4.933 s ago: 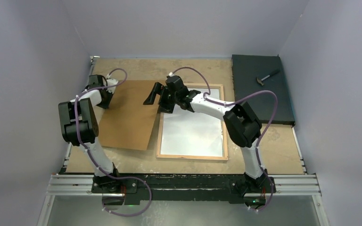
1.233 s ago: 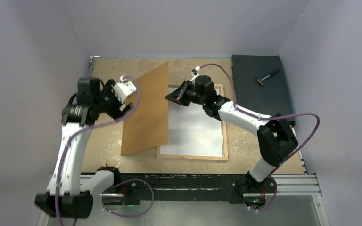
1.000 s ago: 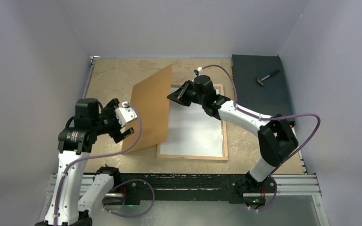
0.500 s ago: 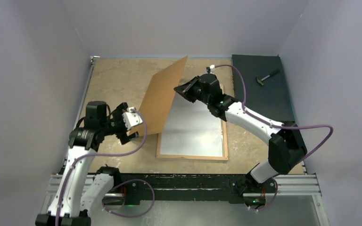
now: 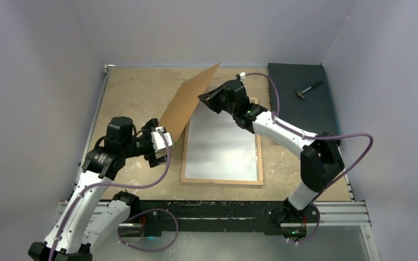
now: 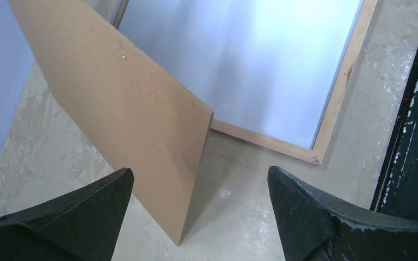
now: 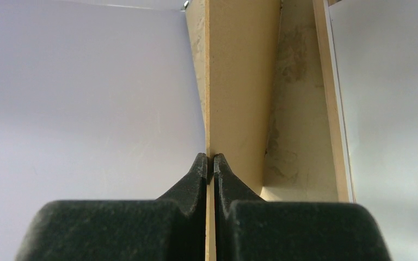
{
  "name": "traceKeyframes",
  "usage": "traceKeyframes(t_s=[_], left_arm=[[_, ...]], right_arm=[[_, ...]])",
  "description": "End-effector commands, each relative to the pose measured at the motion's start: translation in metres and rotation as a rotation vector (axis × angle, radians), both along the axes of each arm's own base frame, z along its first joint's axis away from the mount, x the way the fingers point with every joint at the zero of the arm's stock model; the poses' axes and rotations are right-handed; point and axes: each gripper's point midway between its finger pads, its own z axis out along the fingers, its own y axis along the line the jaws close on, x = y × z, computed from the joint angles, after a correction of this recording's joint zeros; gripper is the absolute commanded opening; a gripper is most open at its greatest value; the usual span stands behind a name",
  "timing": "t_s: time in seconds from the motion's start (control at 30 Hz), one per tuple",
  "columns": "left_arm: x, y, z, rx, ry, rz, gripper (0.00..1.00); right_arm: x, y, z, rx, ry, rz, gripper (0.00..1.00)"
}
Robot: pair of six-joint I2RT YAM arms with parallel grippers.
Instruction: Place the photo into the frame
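Top external: the frame (image 5: 221, 181) lies flat on the table (image 5: 130, 92), centre, wood-coloured edges up. The photo (image 5: 223, 149) lies inside it, plain white side up, filling the opening. A brown backing board (image 5: 188, 106) stands tilted at the frame's far left corner, high corner toward the far wall, low end toward the near left. The right gripper (image 5: 202, 98) is at the board's raised right edge. The left gripper (image 5: 162, 144) sits at the board's low end, fingers spread; contact cannot be judged from here. Far right: a black slab (image 5: 299, 114) with a small hammer (image 5: 308, 89) on it.

Left wrist: left gripper (image 6: 200, 173) is wide apart and holds nothing; the fingers (image 6: 87, 212) bracket the board's low corner without touching it. The board (image 6: 120, 109) slopes up to the left, and its low corner appears to rest on the table (image 6: 239, 217). Behind it are the frame's near left corner (image 6: 332, 109) and the photo's pale, faintly shiny surface (image 6: 239, 60). A black rail (image 6: 413, 152) runs down the right side of the view.

Right wrist: right gripper (image 7: 209, 163) is pinched tight on the thin edge of the board (image 7: 242, 81), which is seen edge-on running away from the fingertips. To the right are a strip of table (image 7: 291, 65), one wooden rail of the frame (image 7: 331, 109), then the photo (image 7: 392, 109) flat inside it. A pale wall (image 7: 87, 109) fills the left.
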Motion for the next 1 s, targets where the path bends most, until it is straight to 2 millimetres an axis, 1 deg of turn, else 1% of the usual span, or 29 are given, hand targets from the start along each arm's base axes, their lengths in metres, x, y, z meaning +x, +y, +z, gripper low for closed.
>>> traceKeyframes(t_s=[0.0,0.1,0.23,0.3,0.43,0.53,0.63,0.77,0.87,0.9,0.97], left_arm=[[0.003,0.004,-0.014,0.045,-0.027,-0.001,0.93],[0.012,0.010,-0.023,0.057,-0.047,0.056,0.91],[0.036,0.015,-0.018,0.018,-0.148,0.165,0.83],[0.045,0.016,-0.016,0.003,-0.168,0.206,0.78],[0.049,0.009,-0.015,-0.021,-0.182,0.213,0.69],[0.054,0.009,-0.013,-0.034,-0.214,0.247,0.60],[0.053,0.008,-0.013,-0.053,-0.214,0.252,0.53],[0.054,0.010,-0.009,-0.070,-0.251,0.270,0.38],[0.060,0.016,-0.002,-0.067,-0.303,0.308,0.21],[0.063,0.019,0.001,-0.065,-0.320,0.324,0.15],[0.068,0.024,0.012,-0.070,-0.364,0.358,0.03]], right_arm=[[0.007,0.008,0.075,0.160,-0.128,-0.026,0.00],[0.006,0.007,0.077,0.162,-0.131,-0.028,0.00],[0.004,0.006,0.082,0.172,-0.134,-0.028,0.00],[0.003,0.006,0.084,0.176,-0.135,-0.029,0.00],[0.002,0.006,0.087,0.184,-0.137,-0.031,0.00],[0.000,0.006,0.085,0.187,-0.129,-0.030,0.00],[-0.001,0.006,0.084,0.197,-0.120,-0.029,0.00],[-0.004,0.009,0.087,0.201,-0.120,-0.010,0.00],[-0.008,0.012,0.087,0.198,-0.115,0.022,0.00],[-0.012,0.014,0.087,0.195,-0.115,0.044,0.03],[-0.021,0.020,0.081,0.172,-0.102,0.115,0.13]])
